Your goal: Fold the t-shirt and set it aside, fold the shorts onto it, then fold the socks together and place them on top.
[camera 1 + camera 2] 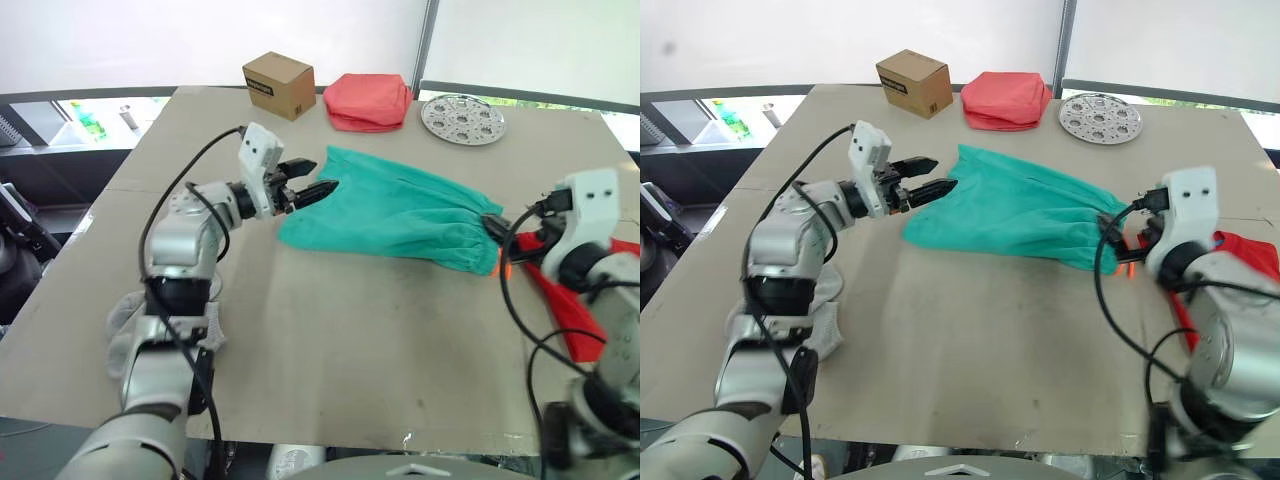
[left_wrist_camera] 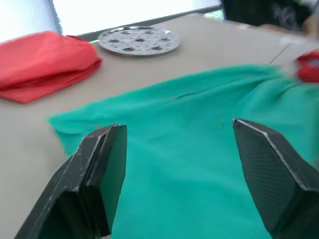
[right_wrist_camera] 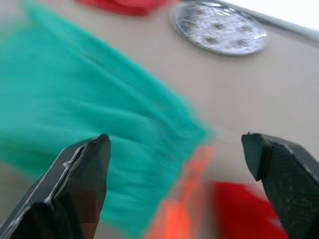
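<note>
The teal-green shorts (image 1: 400,215) lie spread across the middle of the table, waist toward the right, where the orange drawstring (image 3: 187,199) shows. My left gripper (image 1: 322,176) is open at the shorts' left edge, fingers (image 2: 99,169) spread just above the fabric. Over the waistband my right gripper (image 3: 175,138) is open too, holding nothing. The red t-shirt (image 1: 570,310) lies at the right edge, partly hidden under my right arm. The light grey socks (image 1: 825,310) lie near the front left, partly behind my left arm.
Along the far edge stand a cardboard box (image 1: 278,85), a folded coral-pink cloth stack (image 1: 368,100) and a round perforated metal plate (image 1: 462,118). The table's bare front half (image 1: 350,350) lies between my arms.
</note>
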